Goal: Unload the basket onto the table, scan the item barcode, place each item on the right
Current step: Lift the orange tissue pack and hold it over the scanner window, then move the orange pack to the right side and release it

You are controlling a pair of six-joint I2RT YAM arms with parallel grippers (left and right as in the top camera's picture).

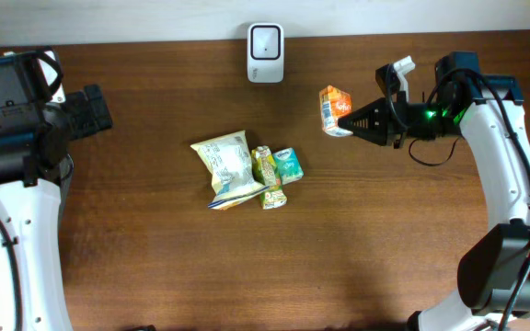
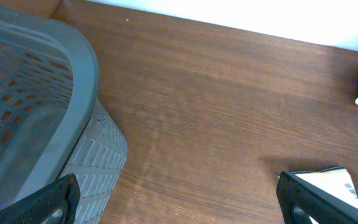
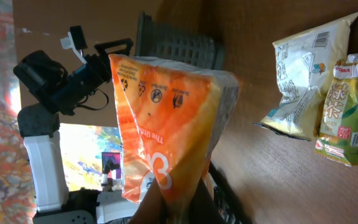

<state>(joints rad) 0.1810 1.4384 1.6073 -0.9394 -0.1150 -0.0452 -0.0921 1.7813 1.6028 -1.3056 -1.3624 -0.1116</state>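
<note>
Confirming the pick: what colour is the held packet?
Orange packet, clearest in the right wrist view.

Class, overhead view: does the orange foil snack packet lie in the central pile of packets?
No, the orange foil snack packet sits apart, clamped in the right gripper.

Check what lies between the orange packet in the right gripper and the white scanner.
Nothing: the overhead view shows only bare tabletop between the orange packet, clamped by the right gripper, and the white scanner.
</note>
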